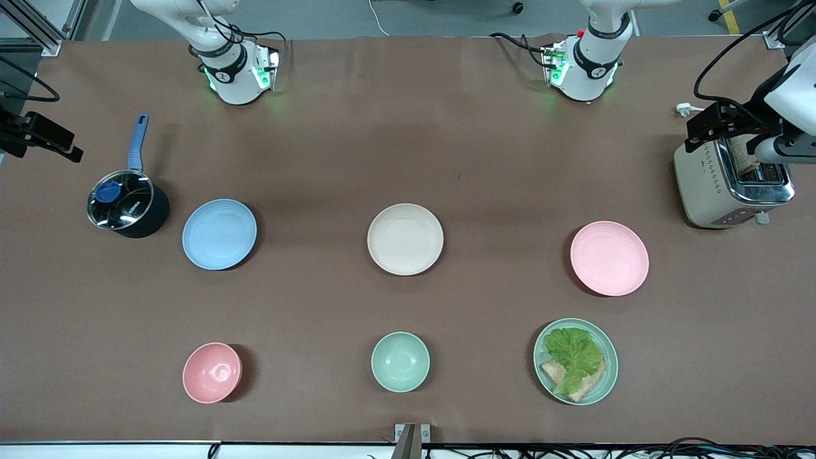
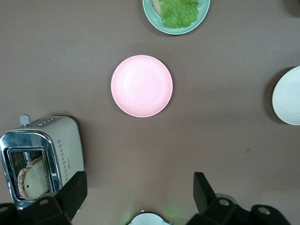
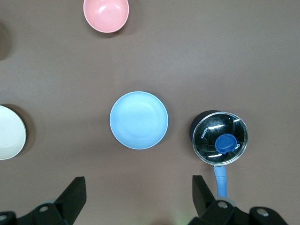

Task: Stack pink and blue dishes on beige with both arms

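Note:
The cream-beige plate (image 1: 405,239) lies in the middle of the table, and its edge shows in both wrist views (image 2: 288,96) (image 3: 9,132). Toward the right arm's end lies the light blue plate (image 1: 219,234) (image 3: 138,120). The pale pink plate (image 1: 609,258) (image 2: 141,86) lies toward the left arm's end. All three are bare and apart. My left gripper (image 2: 139,180) (image 1: 701,134) hangs open high over the toaster's end of the table. My right gripper (image 3: 138,183) (image 1: 64,146) hangs open high beside the saucepan. Neither holds anything.
A lidded saucepan (image 1: 124,204) with a blue handle stands beside the blue plate. A toaster (image 1: 733,188) holding bread stands beside the pink plate. Nearer the front camera are a small pink bowl (image 1: 211,372), a mint-green bowl (image 1: 400,361) and a green plate (image 1: 545,376) with lettuce and bread.

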Available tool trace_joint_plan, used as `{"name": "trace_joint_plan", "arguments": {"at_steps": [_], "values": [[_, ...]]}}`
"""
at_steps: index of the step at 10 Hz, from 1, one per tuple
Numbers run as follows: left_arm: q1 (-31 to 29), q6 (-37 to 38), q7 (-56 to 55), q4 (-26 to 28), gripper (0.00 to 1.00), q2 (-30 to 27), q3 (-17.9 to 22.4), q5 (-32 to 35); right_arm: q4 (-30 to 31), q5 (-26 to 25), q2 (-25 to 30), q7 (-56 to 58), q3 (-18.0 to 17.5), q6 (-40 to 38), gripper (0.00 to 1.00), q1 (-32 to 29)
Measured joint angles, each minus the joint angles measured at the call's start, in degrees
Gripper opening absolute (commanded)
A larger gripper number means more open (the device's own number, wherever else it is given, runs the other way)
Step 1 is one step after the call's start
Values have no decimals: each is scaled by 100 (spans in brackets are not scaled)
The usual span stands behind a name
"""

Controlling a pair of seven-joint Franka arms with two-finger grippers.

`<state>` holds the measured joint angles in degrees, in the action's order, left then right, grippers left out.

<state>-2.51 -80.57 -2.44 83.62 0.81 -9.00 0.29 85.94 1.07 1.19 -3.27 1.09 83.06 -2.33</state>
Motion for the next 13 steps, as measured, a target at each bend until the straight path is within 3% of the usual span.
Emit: {"name": "trace_joint_plan", "arguments": {"at_steps": [2, 4, 9, 11, 13], "values": [[-5, 31, 0, -3, 100, -2, 6, 0, 144, 0, -15, 101, 71, -28, 100, -32], [-51, 0, 0, -27, 100, 57, 51, 0, 689, 0, -68, 396, 242, 387, 100, -111], [-812, -1166, 1845, 46, 100, 1184, 93, -144, 2446, 0, -594, 1165, 349, 2632, 100, -199], [-1051, -2146, 2745, 537, 100, 1629, 95, -307, 2875, 123, -1052, 1673, 413, 3344, 100, -273], [-1264, -3183, 3546, 1203, 100, 2054, 95, -477, 3121, 893, -1612, 2637, 549, 3894, 100, -289]]}}
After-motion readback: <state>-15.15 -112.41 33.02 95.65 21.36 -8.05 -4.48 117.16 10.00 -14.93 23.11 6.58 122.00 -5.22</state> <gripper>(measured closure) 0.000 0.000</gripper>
